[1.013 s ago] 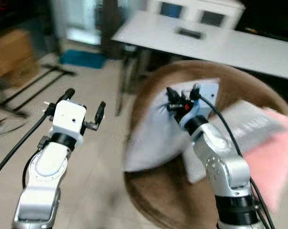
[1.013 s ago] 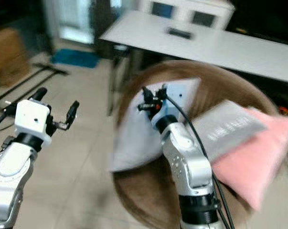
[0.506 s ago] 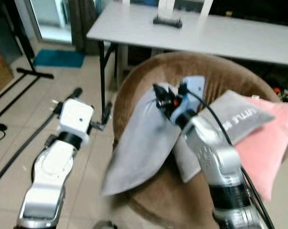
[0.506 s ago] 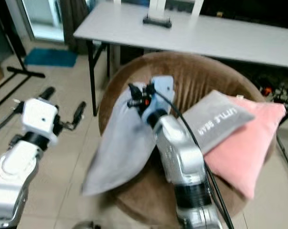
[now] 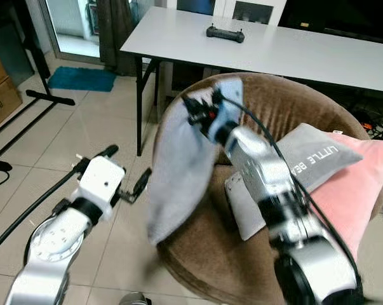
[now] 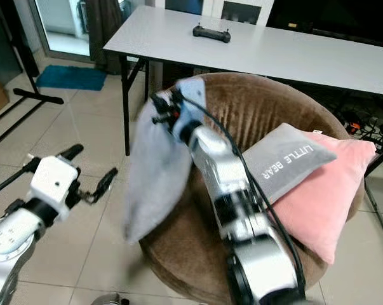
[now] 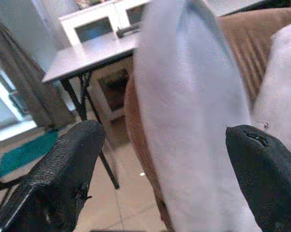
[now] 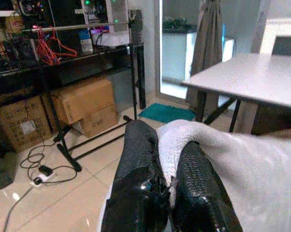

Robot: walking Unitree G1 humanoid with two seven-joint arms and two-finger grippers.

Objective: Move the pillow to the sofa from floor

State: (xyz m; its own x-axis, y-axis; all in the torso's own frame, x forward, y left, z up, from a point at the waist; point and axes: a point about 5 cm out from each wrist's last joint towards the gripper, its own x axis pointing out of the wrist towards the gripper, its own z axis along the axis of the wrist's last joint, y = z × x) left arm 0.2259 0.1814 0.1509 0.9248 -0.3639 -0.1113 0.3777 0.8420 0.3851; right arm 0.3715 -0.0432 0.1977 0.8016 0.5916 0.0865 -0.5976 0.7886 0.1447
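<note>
Two black fingers of my right gripper [image 8: 167, 188] pinch the top corner of the pale blue pillow [image 5: 181, 165], which hangs off the floor over the left rim of the brown round sofa [image 5: 280, 108]. Grey cushion [image 5: 305, 171] and pink cushion [image 5: 359, 190] lie at the sofa's right edge. My left gripper [image 7: 159, 159] hovers spread wide, empty, just beside the pillow's outer face.

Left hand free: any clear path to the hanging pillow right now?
Probably yes. The left hand is open beside the light blue pillow, which hangs from the right hand over the brown sofa edge; nothing lies between.
</note>
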